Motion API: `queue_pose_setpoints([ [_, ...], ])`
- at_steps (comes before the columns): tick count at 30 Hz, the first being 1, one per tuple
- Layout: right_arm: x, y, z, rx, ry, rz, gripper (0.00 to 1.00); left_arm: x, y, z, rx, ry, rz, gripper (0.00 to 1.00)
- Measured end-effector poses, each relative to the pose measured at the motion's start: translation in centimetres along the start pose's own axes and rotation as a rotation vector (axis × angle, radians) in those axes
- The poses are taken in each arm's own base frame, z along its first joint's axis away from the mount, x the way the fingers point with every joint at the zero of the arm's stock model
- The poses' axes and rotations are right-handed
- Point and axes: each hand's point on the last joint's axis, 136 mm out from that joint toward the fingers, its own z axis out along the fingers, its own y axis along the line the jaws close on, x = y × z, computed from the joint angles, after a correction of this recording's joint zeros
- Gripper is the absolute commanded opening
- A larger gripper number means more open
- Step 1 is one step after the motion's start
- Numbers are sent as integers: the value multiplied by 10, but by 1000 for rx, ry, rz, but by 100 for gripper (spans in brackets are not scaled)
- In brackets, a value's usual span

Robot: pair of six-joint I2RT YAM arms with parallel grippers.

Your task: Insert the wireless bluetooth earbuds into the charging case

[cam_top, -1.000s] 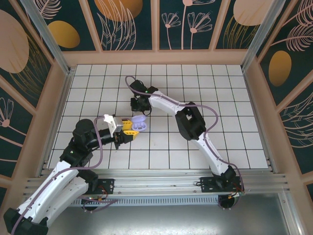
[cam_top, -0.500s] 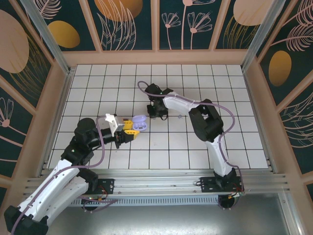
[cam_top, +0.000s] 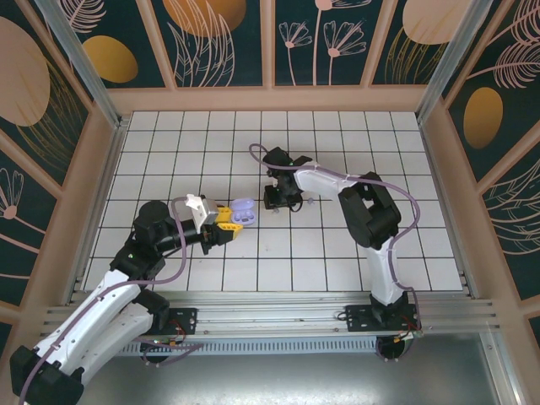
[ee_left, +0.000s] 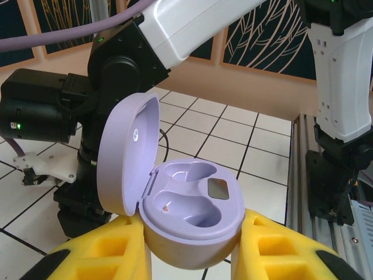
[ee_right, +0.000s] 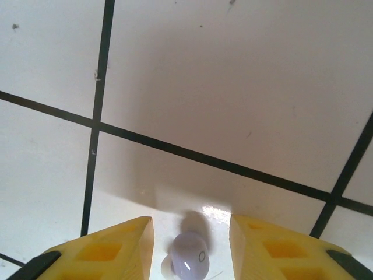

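My left gripper (cam_top: 229, 223) is shut on the open lilac charging case (cam_top: 242, 211). In the left wrist view the case (ee_left: 195, 205) sits between the yellow fingers (ee_left: 111, 256), lid up on the left, and both wells are empty. My right gripper (cam_top: 281, 201) points down at the floor just right of the case. In the right wrist view it (ee_right: 191, 226) stands open, with one pale purple earbud (ee_right: 190, 263) lying on the tile between the jaws, touching neither.
The white tiled floor (cam_top: 354, 152) is walled by wooden panels (cam_top: 439, 169). The right arm's black wrist (ee_left: 64, 111) stands close behind the held case. An aluminium rail (cam_top: 278, 304) runs along the near edge.
The right gripper has swung rightward and nearer, from left of the case's far side to a spot just right of it. The left gripper, still holding the case, shifted slightly right.
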Motion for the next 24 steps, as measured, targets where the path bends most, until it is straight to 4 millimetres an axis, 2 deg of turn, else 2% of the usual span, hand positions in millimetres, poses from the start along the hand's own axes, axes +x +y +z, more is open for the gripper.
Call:
queue_pose_setpoints([
  [10,-6,8,-35,-53,-93,117,36,-1,0,0,0,-4,4,17],
  [17,12,-2,-24,-33,-56,170,34,-4,0,0,0,-13,12,17],
  [24,14,-2,-21,-30,-48,173,33,-4,0,0,0,-16,14,16],
])
